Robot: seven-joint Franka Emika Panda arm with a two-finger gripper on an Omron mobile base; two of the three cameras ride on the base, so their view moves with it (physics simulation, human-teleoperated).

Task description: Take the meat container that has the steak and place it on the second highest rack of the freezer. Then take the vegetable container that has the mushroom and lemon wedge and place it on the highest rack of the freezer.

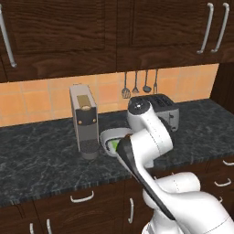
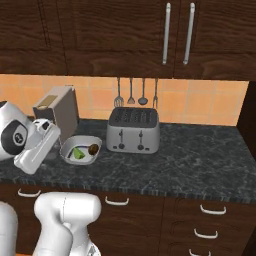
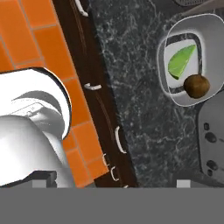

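A white vegetable container (image 2: 80, 138) sits on the dark counter between the coffee machine and the toaster. It holds a lime-green lemon wedge (image 2: 78, 153) and a brown mushroom (image 2: 93, 149). The hand view looks down on the container (image 3: 188, 19) at the upper right, with the lemon wedge (image 3: 180, 62) and the mushroom (image 3: 197, 86) inside. My arm hides the right part of the container (image 1: 109, 133) in the left base view. My gripper (image 3: 113, 183) hangs over the counter's front edge, left of the container, open and holding nothing. The steak, its meat container and the freezer are out of view.
A grey coffee machine (image 1: 84, 121) stands left of the container and a four-slot toaster (image 2: 133, 130) right of it. Utensils (image 2: 135, 92) hang on the orange tile wall. Dark cabinets run above and drawers (image 2: 116, 201) below. The orange floor (image 3: 39, 52) lies beneath my hand.
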